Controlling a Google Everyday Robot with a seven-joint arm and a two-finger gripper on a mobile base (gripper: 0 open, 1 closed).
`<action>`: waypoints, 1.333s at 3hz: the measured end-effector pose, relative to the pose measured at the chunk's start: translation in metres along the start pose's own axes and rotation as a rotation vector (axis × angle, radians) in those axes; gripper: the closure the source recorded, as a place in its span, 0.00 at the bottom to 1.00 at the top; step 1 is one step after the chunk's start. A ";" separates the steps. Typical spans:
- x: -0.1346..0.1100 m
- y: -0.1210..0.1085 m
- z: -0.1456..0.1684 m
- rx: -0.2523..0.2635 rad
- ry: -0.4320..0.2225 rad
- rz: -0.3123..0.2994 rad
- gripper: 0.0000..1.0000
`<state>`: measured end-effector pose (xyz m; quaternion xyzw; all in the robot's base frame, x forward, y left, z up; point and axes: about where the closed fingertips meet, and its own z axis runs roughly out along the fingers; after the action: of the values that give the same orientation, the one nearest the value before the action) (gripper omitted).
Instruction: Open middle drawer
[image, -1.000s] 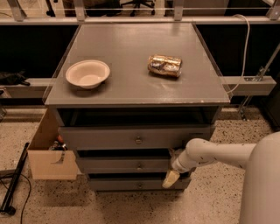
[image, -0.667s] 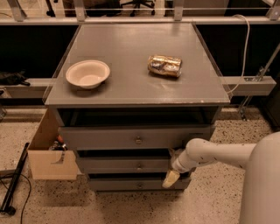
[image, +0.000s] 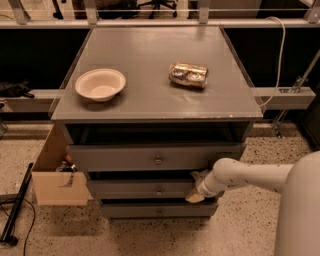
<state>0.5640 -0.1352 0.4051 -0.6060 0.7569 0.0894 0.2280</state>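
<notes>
The middle drawer (image: 145, 189) is the shallow grey front with a small round knob (image: 159, 191), between the taller top drawer (image: 150, 157) and the slim bottom drawer (image: 155, 210). A dark gap shows above its front. My gripper (image: 196, 194) comes in from the right on a white arm (image: 250, 176). It is against the right end of the middle drawer's front, well to the right of the knob. Its pale tip points down and left.
On the grey cabinet top (image: 150, 95) sit a cream bowl (image: 100, 84) and a crushed shiny packet (image: 188, 75). An open cardboard box (image: 56, 180) stands on the floor at the cabinet's left. A black pole (image: 17, 210) lies further left. A rail runs behind.
My gripper has closed from wide open to about half open. The drawers have not visibly moved.
</notes>
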 end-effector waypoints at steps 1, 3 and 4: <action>0.000 0.000 0.000 0.000 0.000 0.000 0.69; -0.002 0.000 -0.004 0.000 0.000 0.000 1.00; 0.000 0.005 -0.012 -0.009 0.003 0.005 1.00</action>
<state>0.5563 -0.1382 0.4148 -0.6053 0.7582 0.0926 0.2240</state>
